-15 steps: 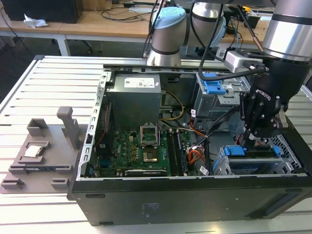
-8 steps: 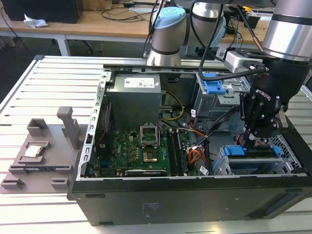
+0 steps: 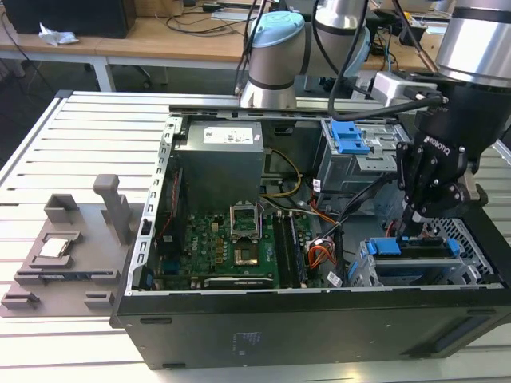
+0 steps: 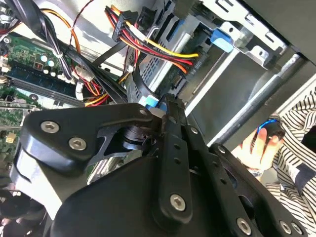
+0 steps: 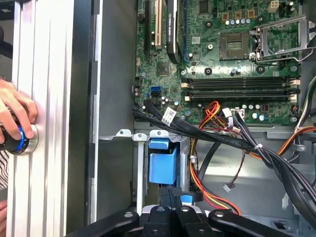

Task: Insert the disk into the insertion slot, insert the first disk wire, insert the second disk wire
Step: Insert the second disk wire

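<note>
The tool [image 4: 166, 105] is closed and empty, just above the disk. The disk [image 3: 415, 249] sits in the slot [image 3: 363, 273], at the case's [image 3: 263, 335] near corner, the exterior view's right.

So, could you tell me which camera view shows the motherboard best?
The first wrist view: the motherboard lies nearly face-on, socket and memory slots plain. The exterior view shows it slanted inside the case, and the second wrist view catches a corner behind cables.

Most of the disk [image 3: 423, 249] lies hidden inside the insertion slot [image 3: 363, 275], partly behind the pincer [image 3: 409, 227].
</note>
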`<action>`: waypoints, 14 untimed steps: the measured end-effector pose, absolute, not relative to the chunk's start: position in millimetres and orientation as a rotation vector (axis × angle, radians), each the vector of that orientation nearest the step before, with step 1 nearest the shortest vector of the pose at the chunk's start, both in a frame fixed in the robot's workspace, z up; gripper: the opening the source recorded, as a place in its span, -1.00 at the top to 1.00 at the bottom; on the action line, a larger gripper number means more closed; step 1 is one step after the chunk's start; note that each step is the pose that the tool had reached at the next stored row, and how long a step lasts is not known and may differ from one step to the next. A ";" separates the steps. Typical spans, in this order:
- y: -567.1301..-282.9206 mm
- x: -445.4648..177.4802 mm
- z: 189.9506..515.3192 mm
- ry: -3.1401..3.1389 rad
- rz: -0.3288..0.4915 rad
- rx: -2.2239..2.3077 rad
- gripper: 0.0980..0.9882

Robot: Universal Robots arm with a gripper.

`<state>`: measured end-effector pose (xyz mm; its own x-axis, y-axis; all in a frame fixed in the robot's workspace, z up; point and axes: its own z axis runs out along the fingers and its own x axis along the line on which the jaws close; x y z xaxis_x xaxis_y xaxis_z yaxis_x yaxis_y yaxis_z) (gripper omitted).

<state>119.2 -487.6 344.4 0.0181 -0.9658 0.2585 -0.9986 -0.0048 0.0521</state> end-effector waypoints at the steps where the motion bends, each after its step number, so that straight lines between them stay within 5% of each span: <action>1: -487.6 119.2 345.1 -2.047 0.218 2.071 0.98; 14: -489.9 134.0 344.8 -2.037 0.212 2.076 0.98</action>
<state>134.0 -489.9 344.8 0.0260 -0.9657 0.2584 -0.9982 -0.0111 0.0591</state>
